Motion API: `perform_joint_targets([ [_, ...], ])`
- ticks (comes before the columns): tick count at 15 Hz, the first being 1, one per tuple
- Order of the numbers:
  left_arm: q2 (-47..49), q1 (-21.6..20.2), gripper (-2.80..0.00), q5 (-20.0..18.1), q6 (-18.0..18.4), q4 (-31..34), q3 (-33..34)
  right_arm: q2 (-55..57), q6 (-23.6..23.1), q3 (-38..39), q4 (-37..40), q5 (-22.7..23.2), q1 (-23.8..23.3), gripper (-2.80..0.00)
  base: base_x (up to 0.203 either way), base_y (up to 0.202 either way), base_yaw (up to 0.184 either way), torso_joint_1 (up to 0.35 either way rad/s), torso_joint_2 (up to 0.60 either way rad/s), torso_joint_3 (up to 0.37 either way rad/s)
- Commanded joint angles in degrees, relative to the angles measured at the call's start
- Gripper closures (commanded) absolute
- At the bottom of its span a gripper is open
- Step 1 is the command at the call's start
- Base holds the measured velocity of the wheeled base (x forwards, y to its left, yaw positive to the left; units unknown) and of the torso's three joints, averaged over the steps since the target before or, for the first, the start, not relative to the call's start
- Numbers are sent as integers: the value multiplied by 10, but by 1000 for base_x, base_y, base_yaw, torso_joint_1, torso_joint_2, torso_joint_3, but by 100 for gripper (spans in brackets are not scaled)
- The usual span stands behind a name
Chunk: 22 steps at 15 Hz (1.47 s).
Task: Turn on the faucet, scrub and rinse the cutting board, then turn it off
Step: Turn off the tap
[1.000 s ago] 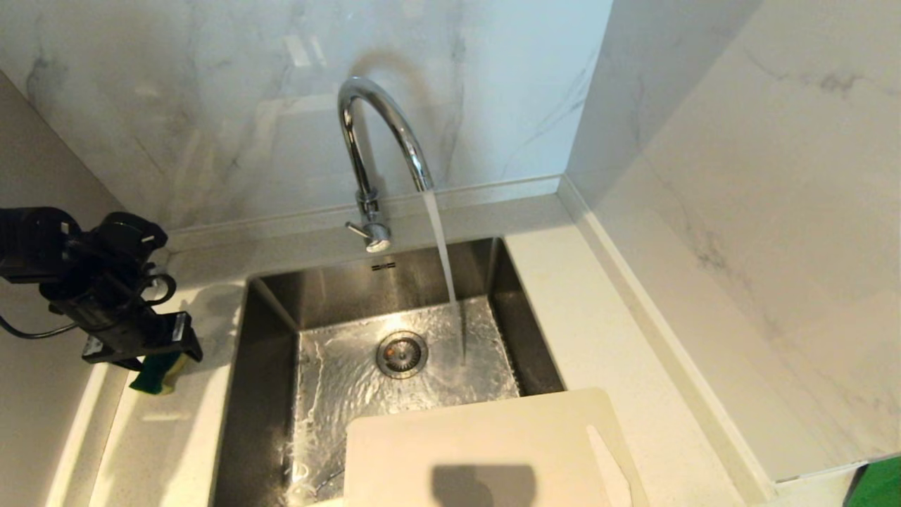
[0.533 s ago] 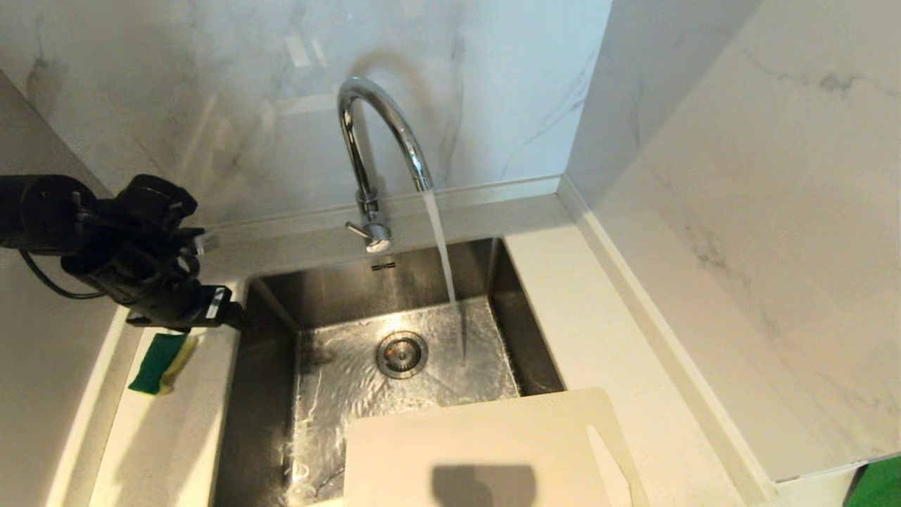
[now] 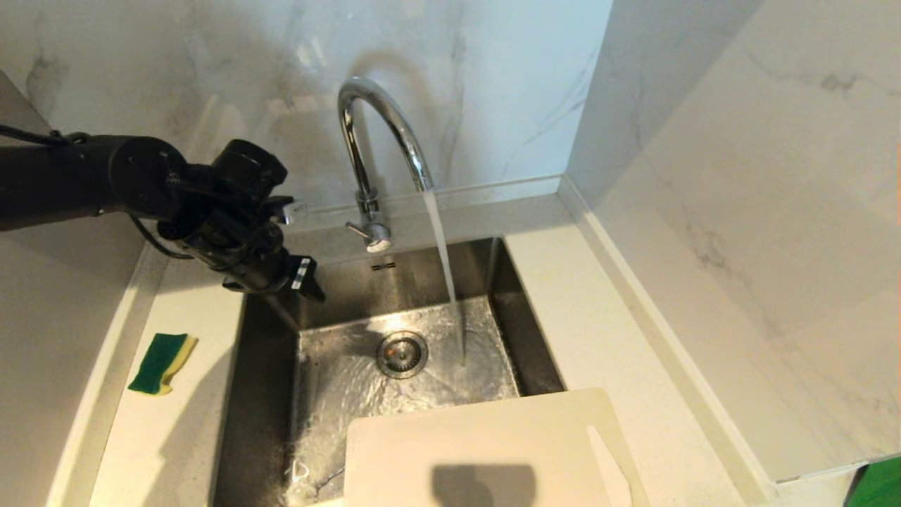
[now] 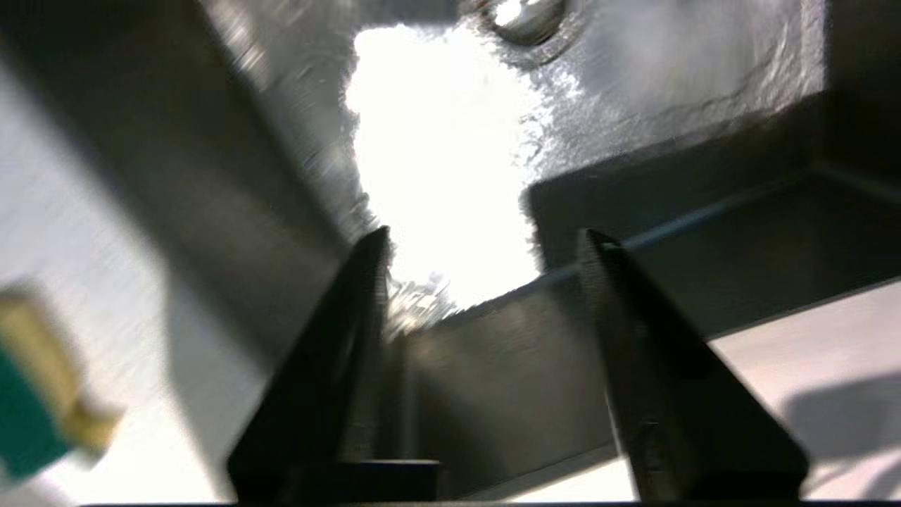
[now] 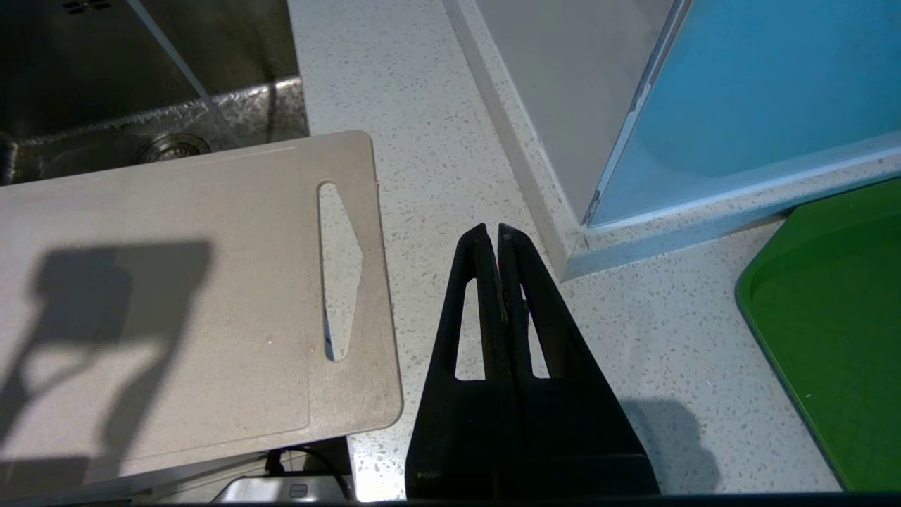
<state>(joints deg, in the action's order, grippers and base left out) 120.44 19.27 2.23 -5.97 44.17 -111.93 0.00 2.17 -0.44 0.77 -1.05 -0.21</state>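
Water (image 3: 443, 260) was seen running from the faucet (image 3: 373, 141), at the top middle of the head picture, down into the sink (image 3: 338, 380). The left gripper (image 3: 299, 276) was held over the back left corner of the sink, left of the faucet, with its fingers (image 4: 338, 352) spread apart and nothing between them. The sponge (image 3: 162, 362) was left on the counter at the lower left. The cutting board (image 3: 479, 436) was laid across the sink's near edge, at the bottom middle. The right gripper (image 5: 493, 236) was parked beside the board, fingers pressed together.

Bright overhead light; glare on the wet sink (image 4: 450, 141), left-wrist blur.
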Motion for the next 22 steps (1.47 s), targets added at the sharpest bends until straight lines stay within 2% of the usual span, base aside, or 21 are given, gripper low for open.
perform_joint_targets([
  [1,34,21,0,5,-2,-32,-20,0,0,0,0,0,-1,0,0,0,0,0,0,0],
  [3,38,27,0,4,-4,-58,-20,0,0,0,0,0,0,0,0,0,0,0,0,0],
  [5,47,30,0,6,-11,-121,-20,0,0,0,0,0,0,0,0,0,0,0,0,0],
  [8,55,34,0,44,-26,-212,-20,1,0,0,0,0,-1,0,0,0,0,0,0,0],
  [11,56,34,0,48,-32,-267,-20,1,0,0,-1,0,0,0,0,0,0,0,0,0],
  [19,52,34,0,52,-29,-289,-20,0,0,0,-1,0,-1,0,0,0,0,0,0,0],
  [22,51,34,0,74,-21,-316,-20,0,0,0,0,0,0,0,0,0,0,0,0,0],
])
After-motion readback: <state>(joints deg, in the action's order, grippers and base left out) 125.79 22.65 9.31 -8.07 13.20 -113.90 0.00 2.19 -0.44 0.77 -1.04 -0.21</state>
